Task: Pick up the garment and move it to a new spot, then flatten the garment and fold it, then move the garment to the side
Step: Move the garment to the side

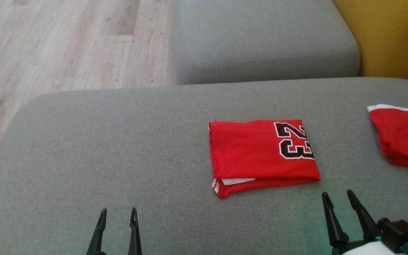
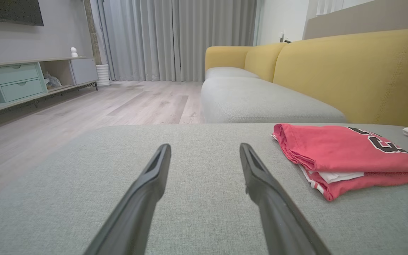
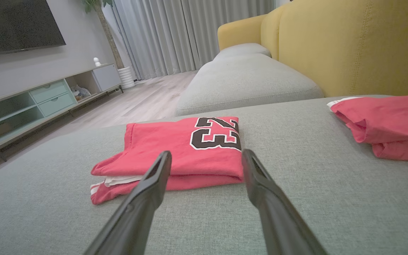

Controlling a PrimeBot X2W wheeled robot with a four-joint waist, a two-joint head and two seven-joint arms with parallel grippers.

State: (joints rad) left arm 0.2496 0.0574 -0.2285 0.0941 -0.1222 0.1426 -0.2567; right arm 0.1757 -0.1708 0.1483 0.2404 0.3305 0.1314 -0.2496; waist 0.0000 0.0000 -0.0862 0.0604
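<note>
You had the wide grey seat cushion [image 1: 119, 148] before you, and it carried everything. A second grey cushion [image 1: 260, 39] lay beyond it at 12 o'clock, and the yellow backrest [image 1: 388, 35] stood at 1 o'clock. The garment [image 1: 253, 152] lay on the near cushion, already folded into a neat rectangle, with the black number 23 [image 1: 293, 140] on top and a white strip [image 1: 237, 181] with striped trim [image 1: 215, 185] showing at its near edge. The other red garment [image 1: 406, 138] lay at 3 o'clock, well apart from it; I judge that side was where finished pieces went.

Your right gripper [image 1: 337, 193] had the garment at about 11 o'clock, near but not touching. For your left gripper [image 1: 118, 210] it was at 2 o'clock, well apart. Both claws were released, fingers spread, holding nothing, low over the cushion. I judge that the folding was done and only the move to the side remained. The right gripper was the better placed for it, because its fingers pointed at the near folded edge.
</note>
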